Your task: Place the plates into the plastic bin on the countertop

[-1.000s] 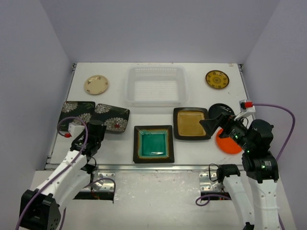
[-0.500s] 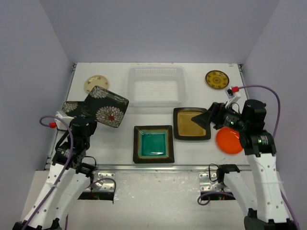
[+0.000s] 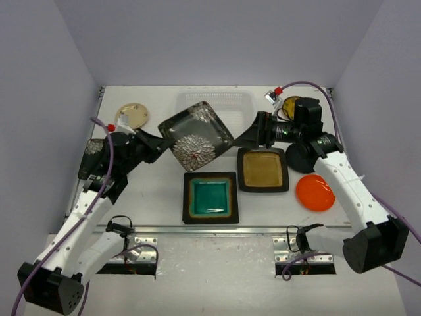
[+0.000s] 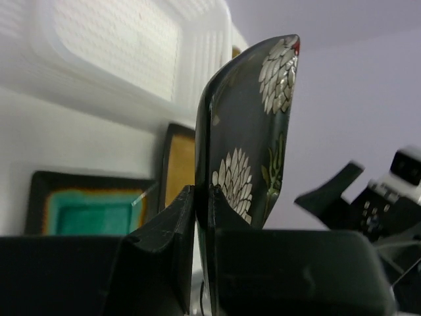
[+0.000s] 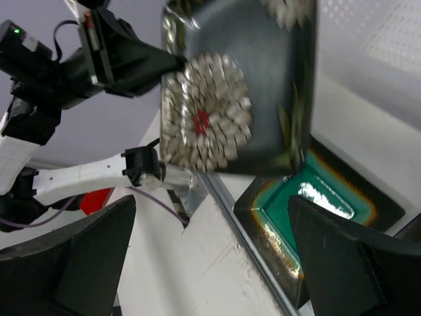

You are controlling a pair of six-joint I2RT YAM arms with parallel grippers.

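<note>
L end effector (image 3: 158, 141) clamped floral plate (image 3: 196, 135) — upright, held above bench (image 3: 151, 197) near bin (image 3: 223, 99); R end effector (image 3: 248, 138) wide open beside plate.

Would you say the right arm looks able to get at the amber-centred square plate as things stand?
Probably yes: the right claw is open, empty and close beside the amber-centred plate, which lies bare, with nothing between them.

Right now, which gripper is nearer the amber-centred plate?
Right. The right gripper hangs open by the far left corner of the amber-centred plate; the left gripper, shut on the lifted floral plate, is farther left.
</note>
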